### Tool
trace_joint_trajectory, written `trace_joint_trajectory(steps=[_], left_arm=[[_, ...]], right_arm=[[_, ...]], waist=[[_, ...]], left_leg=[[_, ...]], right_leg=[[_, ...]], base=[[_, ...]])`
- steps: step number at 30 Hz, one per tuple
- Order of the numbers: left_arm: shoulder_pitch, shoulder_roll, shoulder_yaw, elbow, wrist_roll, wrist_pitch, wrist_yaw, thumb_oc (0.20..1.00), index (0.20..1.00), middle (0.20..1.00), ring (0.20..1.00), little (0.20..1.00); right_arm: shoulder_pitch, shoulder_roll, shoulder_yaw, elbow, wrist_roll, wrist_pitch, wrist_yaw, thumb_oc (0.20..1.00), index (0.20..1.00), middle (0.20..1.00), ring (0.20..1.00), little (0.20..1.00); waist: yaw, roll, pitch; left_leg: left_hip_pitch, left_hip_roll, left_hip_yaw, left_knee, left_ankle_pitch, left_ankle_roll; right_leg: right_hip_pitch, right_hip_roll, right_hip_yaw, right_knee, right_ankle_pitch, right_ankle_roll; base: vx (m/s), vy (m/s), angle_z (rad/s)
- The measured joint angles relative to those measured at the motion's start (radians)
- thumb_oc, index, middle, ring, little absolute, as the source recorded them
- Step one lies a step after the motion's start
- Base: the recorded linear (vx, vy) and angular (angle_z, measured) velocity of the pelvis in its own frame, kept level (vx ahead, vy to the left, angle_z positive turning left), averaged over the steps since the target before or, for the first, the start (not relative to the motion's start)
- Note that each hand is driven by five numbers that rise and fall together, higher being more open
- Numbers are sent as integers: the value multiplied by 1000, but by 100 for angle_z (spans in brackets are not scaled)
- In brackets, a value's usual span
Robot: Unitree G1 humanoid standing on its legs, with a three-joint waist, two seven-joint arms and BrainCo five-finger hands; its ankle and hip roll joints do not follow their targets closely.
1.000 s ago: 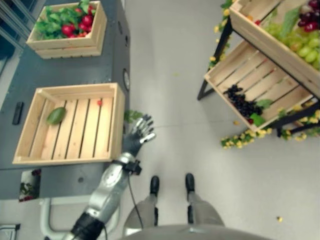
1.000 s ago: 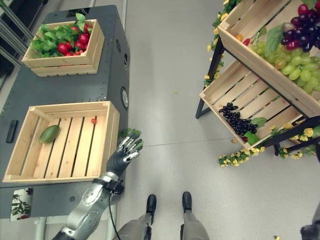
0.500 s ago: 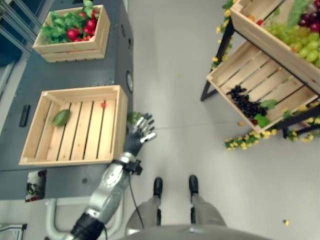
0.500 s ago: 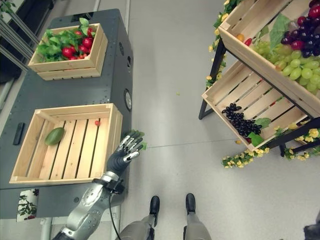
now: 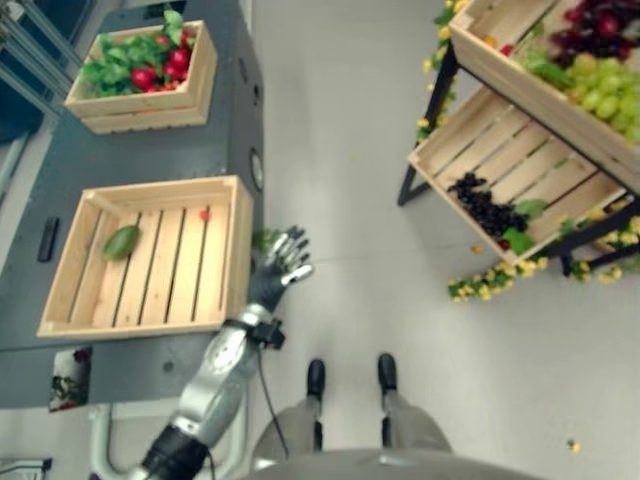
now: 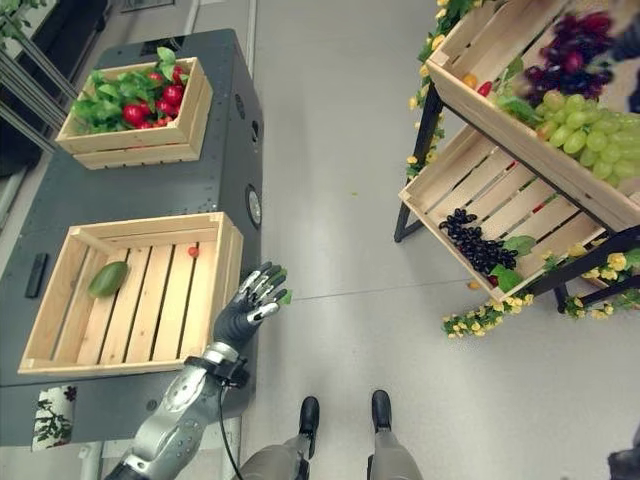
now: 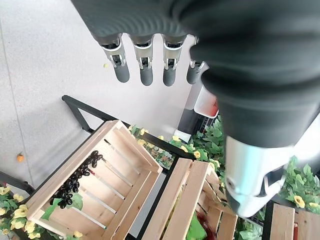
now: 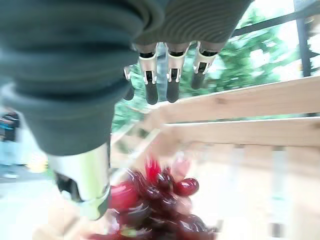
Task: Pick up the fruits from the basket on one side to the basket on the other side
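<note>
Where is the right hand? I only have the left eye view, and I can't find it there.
Observer: The right wrist view has the right hand with a bunch of dark red grapes close in front of it.
Operator: Has it grabbed them?
Observer: No. Its fingers are straight and apart from the grapes, and the hand holds nothing.
Operator: Which crate is that?
Observer: A wooden crate; its slatted wall shows past the fingers. That view does not tell which shelf it is on.
</note>
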Motion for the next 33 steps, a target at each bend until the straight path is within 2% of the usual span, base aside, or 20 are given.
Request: trace_joint_trajectory(steps=[2,5,8,13,22,26,29,33], left_arm=[[5,4,7,2,0,0,8,1000,1000,1000,1000,1000],[-1,-4,9,2,0,-1,13,1000,1000,1000,1000,1000],[8,-13,24,2,0,-2,28,1000,1000,1000,1000,1000],[26,-40,62,2,1,-16,56,1000,1000,1000,1000,1000],[32,-75,77,2,1,-18,80,1000,1000,1000,1000,1000],[33,-92,77,2,1,-18,101,1000,1000,1000,1000,1000],[41,-113,81,2,1,-20,124,1000,1000,1000,1000,1000],[51,-138,93,10,1,-21,150,1000,1000,1000,1000,1000]], right_arm=[[91,-15,-108,-210,91,-41,-32,1000,1000,1000,1000,1000],[242,-17,-252,-407,175,-72,-53,1000,1000,1000,1000,1000],[375,-18,-322,-525,230,-93,-50,1000,1000,1000,1000,1000],[590,-14,-507,-713,308,-115,-34,1000,1000,1000,1000,1000],[707,-5,-582,-873,378,-146,8,1000,1000,1000,1000,1000],[777,38,-601,-954,410,-154,16,1000,1000,1000,1000,1000],[903,132,-701,-1027,429,-166,26,1000,1000,1000,1000,1000],[1049,273,-745,-1064,428,-172,31,1000,1000,1000,1000,1000]], waist=[[-8,-1,-1],[-11,1,-2],[-10,0,-3],[-9,0,-3],[-8,0,-3],[-8,-1,-2],[-8,-2,-2],[-7,-3,-2]], left_leg=[[2,1,9,0,-1,-1],[4,3,12,0,-2,-2],[5,8,14,0,-4,-5],[2,13,12,0,-6,-8],[1,15,6,0,-7,-10],[4,15,-3,0,-7,-10],[9,16,-6,0,-8,-12],[14,19,-12,0,-10,-14]], right_leg=[[-1,3,7,0,1,0],[-1,6,9,0,0,1],[-1,10,9,0,-1,2],[-3,12,9,0,-4,-3],[-1,14,4,0,-5,-4],[5,15,-4,0,-8,-7],[12,18,-8,0,-12,-8],[19,19,-21,0,-15,-11]], base=[[7,-17,-10],[10,-17,-5],[3,-34,-3],[0,-11,1],[3,-9,2],[12,-29,6],[2,-36,4],[-6,-44,3]])
